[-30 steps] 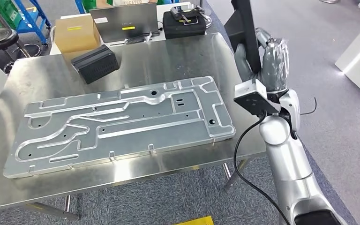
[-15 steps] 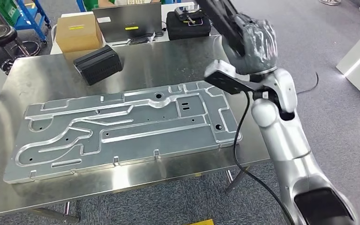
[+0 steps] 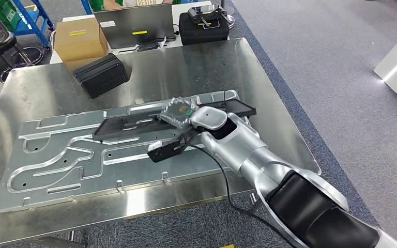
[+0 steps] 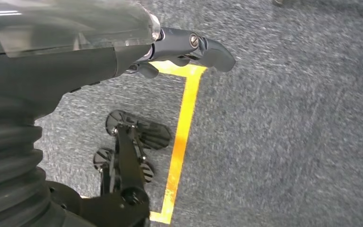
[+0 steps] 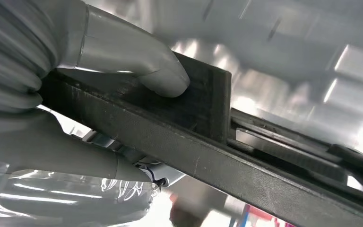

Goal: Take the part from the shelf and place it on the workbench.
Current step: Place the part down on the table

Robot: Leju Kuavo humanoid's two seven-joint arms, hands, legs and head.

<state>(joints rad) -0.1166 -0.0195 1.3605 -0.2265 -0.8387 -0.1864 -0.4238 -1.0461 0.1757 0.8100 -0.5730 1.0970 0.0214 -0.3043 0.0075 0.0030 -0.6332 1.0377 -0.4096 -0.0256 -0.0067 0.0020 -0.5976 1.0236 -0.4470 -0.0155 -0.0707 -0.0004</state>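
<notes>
A long flat black part [image 3: 129, 125] lies low across the big machined aluminium plate [image 3: 57, 155] on the steel workbench [image 3: 207, 62]. I cannot tell whether it touches the plate. My right hand [image 3: 181, 111], wrapped in clear plastic, grips the part near its middle, and the part's far end [image 3: 238, 108] sticks out past the wrist. In the right wrist view the grey thumb [image 5: 137, 61] presses on the black part [image 5: 170, 137]. My left hand [image 4: 75, 56] hangs over the grey carpet with its dark fingers [image 4: 194, 45] apart and nothing in them.
A black ribbed box [image 3: 101, 75] stands at the back left of the bench. Behind the bench are a cardboard box [image 3: 77, 37], a grey panel [image 3: 134, 23] and a black case [image 3: 202, 26]. Yellow tape [image 4: 182, 132] marks the carpet under my left hand.
My right arm has swung down and left from beside the bench's right edge, bringing the black part from upright in the air to lying low across the aluminium plate.
</notes>
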